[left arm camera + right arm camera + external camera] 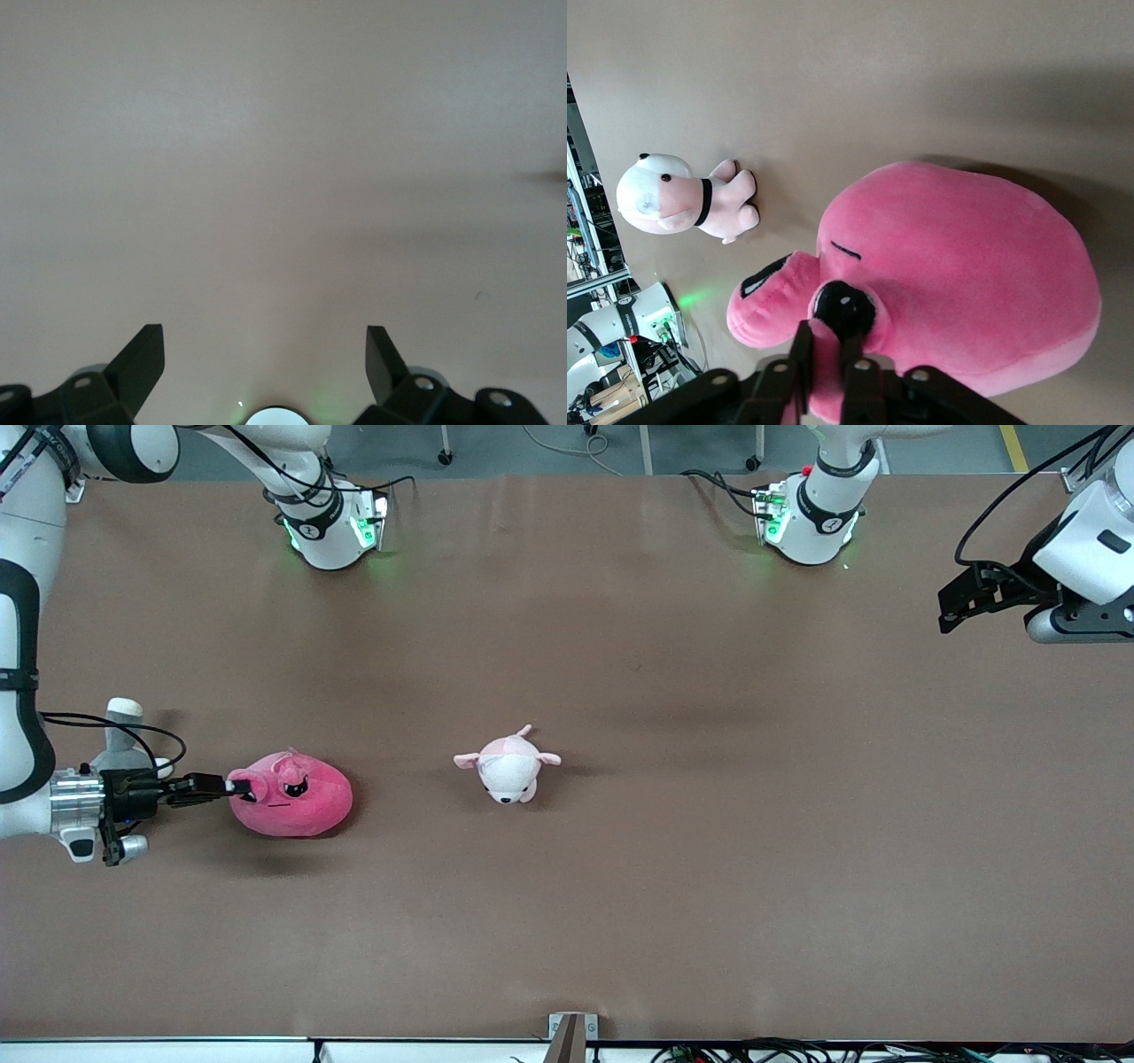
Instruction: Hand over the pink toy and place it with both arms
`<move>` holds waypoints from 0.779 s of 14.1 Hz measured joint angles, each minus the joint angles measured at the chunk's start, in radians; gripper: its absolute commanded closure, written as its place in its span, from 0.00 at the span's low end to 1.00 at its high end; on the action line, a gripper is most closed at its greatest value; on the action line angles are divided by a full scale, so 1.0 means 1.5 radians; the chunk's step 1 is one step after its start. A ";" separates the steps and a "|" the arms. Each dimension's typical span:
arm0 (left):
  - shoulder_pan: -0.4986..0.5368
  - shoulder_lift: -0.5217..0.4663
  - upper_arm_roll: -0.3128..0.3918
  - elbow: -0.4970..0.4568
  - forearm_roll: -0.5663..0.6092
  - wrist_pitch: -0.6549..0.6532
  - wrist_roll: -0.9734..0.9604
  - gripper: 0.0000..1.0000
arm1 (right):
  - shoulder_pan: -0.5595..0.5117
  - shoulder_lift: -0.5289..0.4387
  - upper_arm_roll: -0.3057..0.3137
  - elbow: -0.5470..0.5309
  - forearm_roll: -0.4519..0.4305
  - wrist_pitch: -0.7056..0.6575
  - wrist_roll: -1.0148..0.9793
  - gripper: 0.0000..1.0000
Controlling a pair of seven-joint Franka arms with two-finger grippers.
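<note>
Pink toy lies on the brown table toward the right arm's end, about as near to the front camera as the small pale pink-and-white plush that sits mid-table, well apart from it. I have the right gripper down low at the toy's edge, reaching in sideways, and my right wrist view shows its fingers pinched together on a fold of the toy's plush just beside one dark eye. The toy rests on the table surface. Close to the right gripper's wrist I see a grey-and-white plush, mostly hidden by the arm. My left gripper waits up in the air over the left arm's end of the table, and the left wrist view shows its fingers spread wide with only bare table under them.
</note>
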 measured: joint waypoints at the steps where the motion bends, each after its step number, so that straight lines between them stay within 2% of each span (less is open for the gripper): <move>1: 0.000 0.000 0.000 0.000 0.000 0.000 0.000 0.00 | 0.000 0.000 0.000 0.004 0.000 0.000 0.000 0.00; 7: 0.000 0.000 0.001 -0.001 0.000 0.009 0.000 0.00 | -0.016 -0.014 -0.006 0.076 -0.012 -0.041 0.001 0.00; 11: 0.000 -0.001 0.001 -0.001 0.000 0.011 0.000 0.00 | -0.014 -0.081 0.001 0.124 -0.081 -0.114 0.073 0.00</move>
